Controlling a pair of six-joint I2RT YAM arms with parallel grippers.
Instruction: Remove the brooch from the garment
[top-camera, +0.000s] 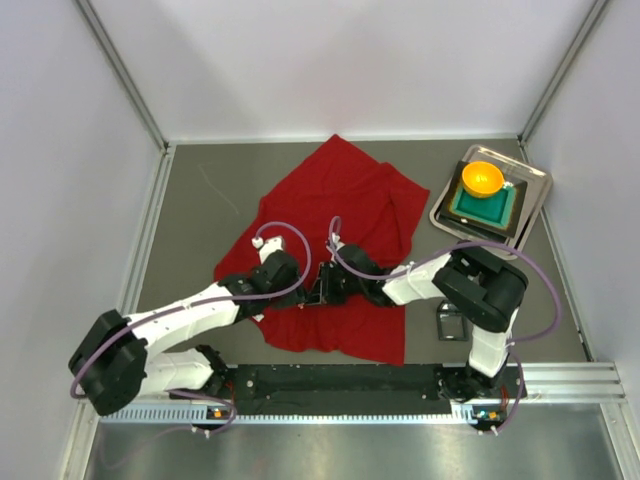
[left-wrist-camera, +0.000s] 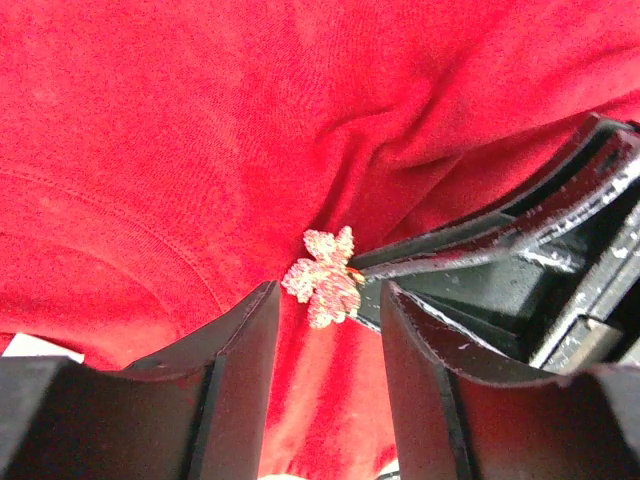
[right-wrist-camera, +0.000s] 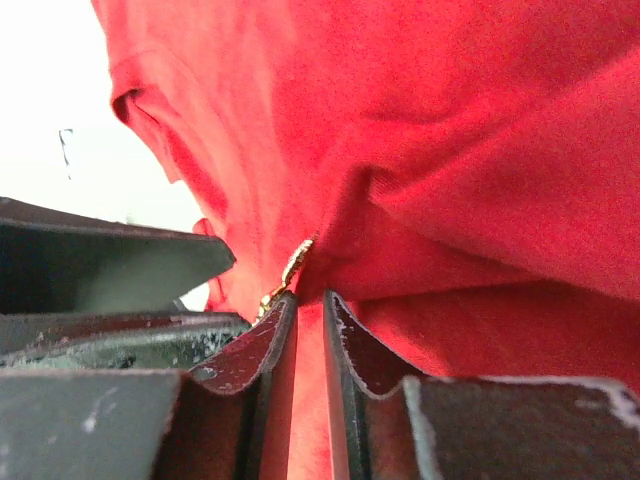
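The red garment (top-camera: 345, 205) lies spread on the table and fills both wrist views (left-wrist-camera: 200, 130) (right-wrist-camera: 450, 120). The pale pink jagged brooch (left-wrist-camera: 322, 277) sits on a raised fold of it, seen edge-on in the right wrist view (right-wrist-camera: 296, 262). My left gripper (left-wrist-camera: 330, 300) is open, and the brooch lies just beyond its fingertips, between them. My right gripper (right-wrist-camera: 310, 310) is closed to a narrow slit on a fold of the garment, its tip touching the brooch's side. In the top view both grippers, left (top-camera: 303, 286) and right (top-camera: 328, 284), meet tip to tip over the garment's middle.
A metal tray (top-camera: 535, 195) at the back right holds a green box (top-camera: 490, 208) and an orange bowl (top-camera: 482, 179). A small black frame (top-camera: 451, 325) lies on the table by the right arm. A white tag (left-wrist-camera: 40, 346) shows at the left wrist view's edge.
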